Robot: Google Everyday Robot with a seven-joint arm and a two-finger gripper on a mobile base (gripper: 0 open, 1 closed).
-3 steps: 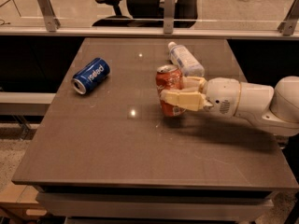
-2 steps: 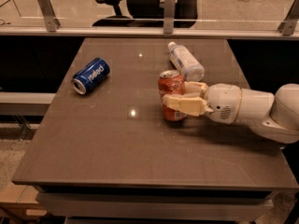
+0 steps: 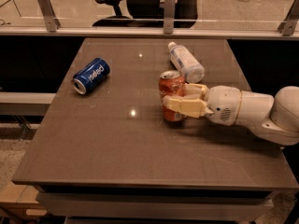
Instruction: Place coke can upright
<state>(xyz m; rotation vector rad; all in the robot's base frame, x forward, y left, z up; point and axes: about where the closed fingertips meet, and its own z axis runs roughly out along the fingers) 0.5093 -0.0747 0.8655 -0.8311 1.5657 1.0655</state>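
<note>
The coke can (image 3: 171,87) is red with a silver top and stands upright near the middle of the brown table (image 3: 117,143). My gripper (image 3: 180,99) reaches in from the right on a white arm. Its cream fingers (image 3: 184,107) sit on either side of the can's lower half and open around it. The can's base appears to rest on the table.
A blue Pepsi can (image 3: 91,75) lies on its side at the left. A clear plastic bottle with a white cap (image 3: 185,62) lies just behind the coke can. A glass rail with metal posts (image 3: 168,6) runs along the table's far edge.
The gripper and the coke can have shifted slightly right and down; the can has gone from tilted to upright on the table. The other objects have not moved.
</note>
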